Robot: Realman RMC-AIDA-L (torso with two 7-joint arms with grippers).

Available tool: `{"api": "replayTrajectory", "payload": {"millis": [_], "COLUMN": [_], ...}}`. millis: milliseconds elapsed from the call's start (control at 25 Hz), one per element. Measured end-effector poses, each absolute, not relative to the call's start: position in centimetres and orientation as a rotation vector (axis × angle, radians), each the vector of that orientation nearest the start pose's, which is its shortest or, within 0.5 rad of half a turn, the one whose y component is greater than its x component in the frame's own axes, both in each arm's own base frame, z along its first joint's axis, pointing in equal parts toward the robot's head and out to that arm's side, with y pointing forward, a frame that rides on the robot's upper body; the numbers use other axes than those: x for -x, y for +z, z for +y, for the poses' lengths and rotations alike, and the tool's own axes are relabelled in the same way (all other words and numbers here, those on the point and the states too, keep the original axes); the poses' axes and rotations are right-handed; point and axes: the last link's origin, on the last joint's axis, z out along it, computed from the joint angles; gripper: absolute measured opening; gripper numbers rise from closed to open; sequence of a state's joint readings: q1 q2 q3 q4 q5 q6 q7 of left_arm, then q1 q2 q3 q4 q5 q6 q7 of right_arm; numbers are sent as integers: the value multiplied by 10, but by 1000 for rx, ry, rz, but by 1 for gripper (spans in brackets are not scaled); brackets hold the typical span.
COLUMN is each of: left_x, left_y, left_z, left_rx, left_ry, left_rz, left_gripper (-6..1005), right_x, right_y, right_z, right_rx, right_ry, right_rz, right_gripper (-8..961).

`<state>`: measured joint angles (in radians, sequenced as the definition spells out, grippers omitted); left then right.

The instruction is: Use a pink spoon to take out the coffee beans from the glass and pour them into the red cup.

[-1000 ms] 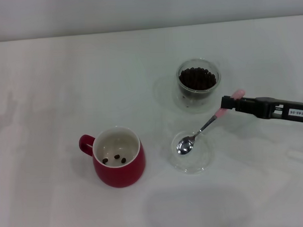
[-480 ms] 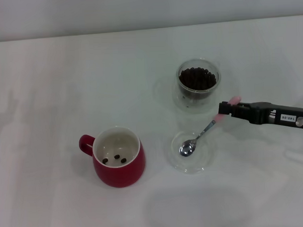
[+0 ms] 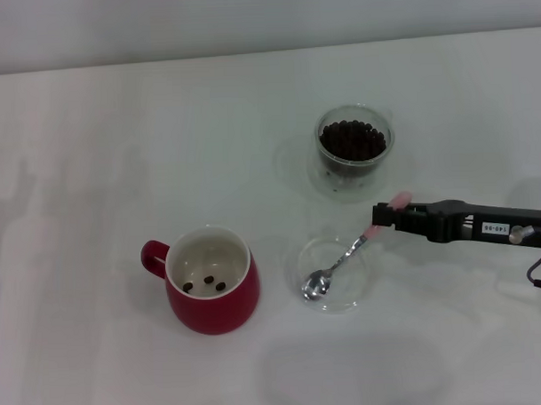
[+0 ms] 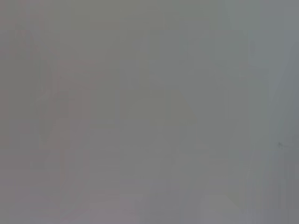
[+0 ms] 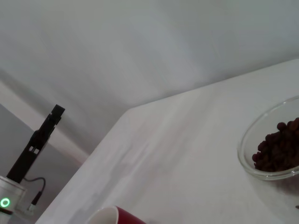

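Note:
In the head view my right gripper [image 3: 384,216] reaches in from the right and is shut on the pink handle of the pink spoon [image 3: 339,259]. The spoon's empty metal bowl rests in a flat clear glass dish [image 3: 352,293]. The glass [image 3: 355,146] full of coffee beans [image 3: 350,139] stands just behind it; it also shows in the right wrist view [image 5: 273,147]. The red cup [image 3: 211,280] sits to the left with three coffee beans inside; its rim shows in the right wrist view [image 5: 114,216]. My left gripper shows at the left of the right wrist view.
A white table [image 3: 117,146] carries everything. In the right wrist view the table's far edge [image 5: 93,154] shows, with my black left gripper and a grey wall beyond. The left wrist view shows only a blank grey surface.
My right gripper has moved left and toward the front with the spoon. The spoon's bowl slid left and lower within the flat dish.

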<state>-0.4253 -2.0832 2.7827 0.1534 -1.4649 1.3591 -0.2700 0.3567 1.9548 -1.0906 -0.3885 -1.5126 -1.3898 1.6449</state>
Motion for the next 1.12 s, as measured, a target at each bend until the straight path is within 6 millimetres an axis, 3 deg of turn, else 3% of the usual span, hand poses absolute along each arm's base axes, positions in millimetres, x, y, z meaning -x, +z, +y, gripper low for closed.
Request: {"api": "replayTrajectory", "payload": {"millis": [680,1000,1120], "left_x": [332,334,334], "left_y": [1,2,2], "left_z": [308,307,307], "left_rx": [1408,1404,1405], "left_ry": [-896,-892,-891], "left_rz": [-621,-622,-621], "left_gripper": [893,895,895], "right_x": [-339,-345,-351], "right_y": [-10,0,11], "right_z": [287,289,294], "right_rx": [2355,2306,2243], "right_ry": [768,774,789], "right_rz": [1426,1403,1366], "right_gripper": [177,548,616]}}
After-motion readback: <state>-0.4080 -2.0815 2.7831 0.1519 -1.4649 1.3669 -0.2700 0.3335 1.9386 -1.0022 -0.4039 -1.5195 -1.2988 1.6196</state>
